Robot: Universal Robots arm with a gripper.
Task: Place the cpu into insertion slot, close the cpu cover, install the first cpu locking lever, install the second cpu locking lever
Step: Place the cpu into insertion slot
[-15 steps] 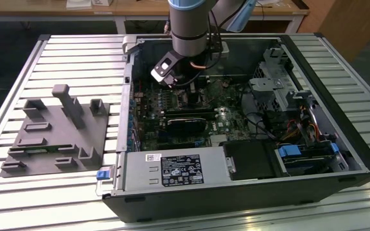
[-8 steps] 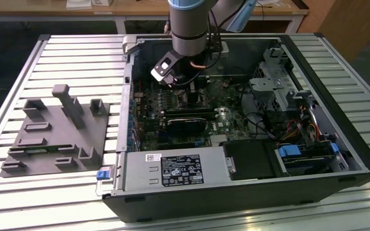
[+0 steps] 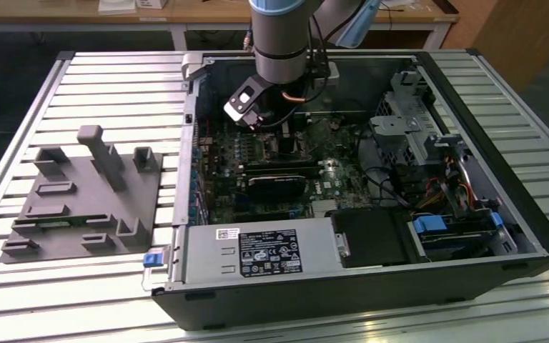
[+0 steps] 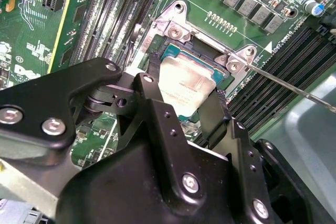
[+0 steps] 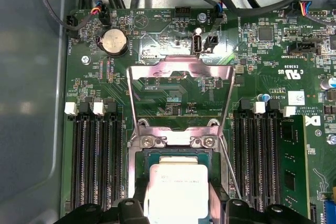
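Note:
The cpu (image 5: pixel 176 192), a pale silvery square chip, lies between my gripper's (image 5: pixel 177 195) two black fingers, directly over the insertion slot (image 5: pixel 176 154). In the second wrist view the cpu (image 4: pixel 186 85) is a little above the insertion slot (image 4: pixel 181 52), with my gripper (image 4: pixel 181 92) shut on its two sides. The cpu cover (image 5: pixel 181 68), a silver frame with a square window, stands flipped open beyond the socket. A thin wire locking lever (image 5: pixel 230 169) stands raised beside the socket; it also shows as a lever (image 4: pixel 294 88) in the second wrist view. In the exterior view my gripper (image 3: pixel 272 118) reaches down into the computer case.
Long black memory slots (image 5: pixel 94 166) flank the socket on both sides. The open black case (image 3: pixel 351 286) holds a power supply (image 3: pixel 265 251), cables and a drive cage (image 3: pixel 408 128). A grey fixture (image 3: pixel 83 193) stands on the slatted table at the exterior view's left.

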